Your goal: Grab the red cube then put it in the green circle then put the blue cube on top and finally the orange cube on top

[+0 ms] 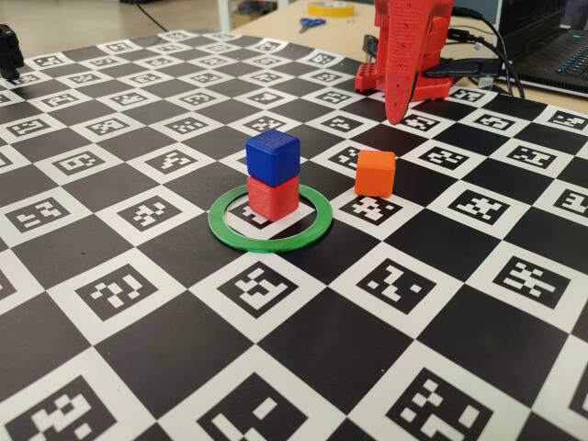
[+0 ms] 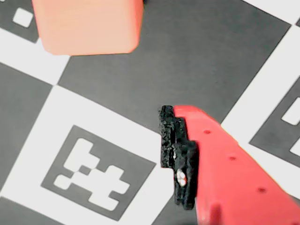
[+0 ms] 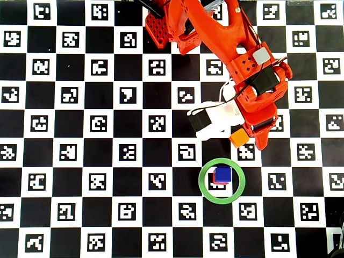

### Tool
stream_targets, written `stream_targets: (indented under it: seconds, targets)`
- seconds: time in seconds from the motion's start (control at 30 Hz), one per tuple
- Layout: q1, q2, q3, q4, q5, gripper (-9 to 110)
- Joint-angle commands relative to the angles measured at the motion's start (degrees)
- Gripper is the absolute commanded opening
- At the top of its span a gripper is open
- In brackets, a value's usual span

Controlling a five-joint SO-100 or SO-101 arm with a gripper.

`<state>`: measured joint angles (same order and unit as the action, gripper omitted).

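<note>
Stack status: red cube [image 1: 273, 197] sits inside the green circle [image 1: 269, 240] on the checkered bench [image 1: 441, 349], and the blue cube [image 1: 273, 153] rests on top of it, slightly rotated and shifted relative to the red face below. 2 of 3 cubes placed.

Orange cube [image 1: 375, 173] is on the bench just right of the ring in the fixed view, apart from the stack. In the overhead view it lies just beyond the ring on the arm's side [image 3: 239, 138], right next to the arm.

Gripper [image 1: 397, 110]: hangs above the bench, behind the orange cube in the fixed view, holding nothing. Wrist view shows only 1 finger with its black pad [image 2: 178, 157]; the orange cube [image 2: 89, 23] is at the top edge of that view, not between the jaws. How wide the jaws stand: cannot tell.

Risks, as judged from here:
- Orange cube is close to the stack; a wide approach could clip the ring or topple the blue cube.
- Blue cube's offset leaves a less square landing face, so an off-centre release could slide the third cube off.
</note>
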<state>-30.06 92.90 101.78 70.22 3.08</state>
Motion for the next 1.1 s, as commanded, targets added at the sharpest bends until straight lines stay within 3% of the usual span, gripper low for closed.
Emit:
stream_targets:
  seconds: [0.0,1.07]
  targets:
    - [-0.18,-0.09,-0.62,-1.32,-1.14,39]
    - [2.90,-11.51,-0.79,-8.44,-4.92,39]
